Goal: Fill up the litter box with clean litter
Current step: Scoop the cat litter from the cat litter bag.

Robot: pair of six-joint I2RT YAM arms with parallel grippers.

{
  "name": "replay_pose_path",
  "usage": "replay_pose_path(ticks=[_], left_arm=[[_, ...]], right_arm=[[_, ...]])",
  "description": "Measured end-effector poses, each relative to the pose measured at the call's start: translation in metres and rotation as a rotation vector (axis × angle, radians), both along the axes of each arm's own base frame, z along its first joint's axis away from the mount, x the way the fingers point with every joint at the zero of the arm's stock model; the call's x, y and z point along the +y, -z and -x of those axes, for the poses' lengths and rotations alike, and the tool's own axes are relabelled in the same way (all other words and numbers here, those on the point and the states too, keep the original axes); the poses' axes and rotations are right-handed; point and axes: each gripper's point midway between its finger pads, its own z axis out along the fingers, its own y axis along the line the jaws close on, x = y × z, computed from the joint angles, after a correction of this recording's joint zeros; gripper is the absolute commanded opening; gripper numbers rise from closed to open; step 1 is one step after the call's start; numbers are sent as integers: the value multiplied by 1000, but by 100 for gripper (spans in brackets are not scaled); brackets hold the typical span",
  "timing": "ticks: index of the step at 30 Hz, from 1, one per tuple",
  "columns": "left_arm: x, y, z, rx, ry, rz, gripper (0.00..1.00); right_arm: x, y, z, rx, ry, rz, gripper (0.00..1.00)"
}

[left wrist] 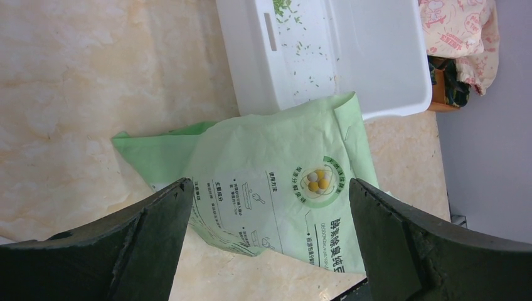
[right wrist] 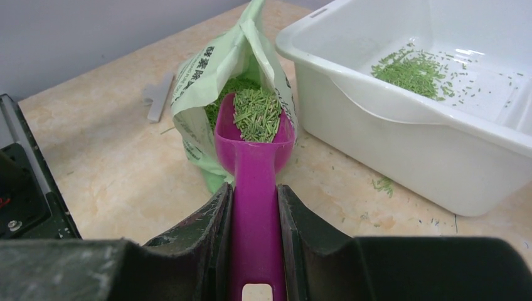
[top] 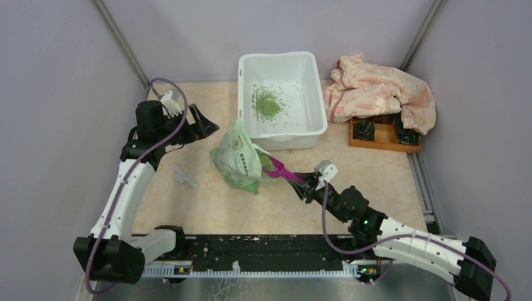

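The white litter box (top: 315, 94) stands at the back centre with a small pile of green clean litter (top: 266, 103) inside; it also shows in the right wrist view (right wrist: 439, 157) and the left wrist view (left wrist: 389, 63). My right gripper (top: 305, 183) is shut on the handle of the magenta scoop (right wrist: 254, 163). The scoop's bowl holds green litter (right wrist: 256, 113) at the mouth of the green-and-white bag (top: 237, 157). My left gripper (top: 204, 122) is open and empty, left of the bag (left wrist: 282, 182) and apart from it.
A wooden tray (top: 379, 135) with dark items sits at the right, partly under a crumpled pink-and-cream cloth (top: 376, 91). A small white plastic piece (top: 186, 176) lies left of the bag. Stray granules (right wrist: 383, 185) lie on the table by the box.
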Motion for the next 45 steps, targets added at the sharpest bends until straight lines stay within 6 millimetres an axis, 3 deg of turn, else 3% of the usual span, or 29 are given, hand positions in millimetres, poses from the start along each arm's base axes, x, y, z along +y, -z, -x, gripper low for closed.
replay_pose_path(ticks=[4, 11, 16, 22, 45], left_arm=[[0, 0, 0, 1, 0, 0, 99], [0, -1, 1, -1, 0, 0, 99], [0, -2, 0, -1, -2, 6, 99], [0, -3, 2, -3, -2, 4, 99], [-5, -11, 1, -15, 19, 28, 99]], right_arm=[[1, -3, 1, -9, -5, -5, 0], [-16, -28, 8, -64, 9, -80, 0], [-10, -14, 5, -42, 8, -29, 0], [-13, -16, 7, -51, 4, -23, 0], [-17, -51, 14, -74, -20, -39, 0]])
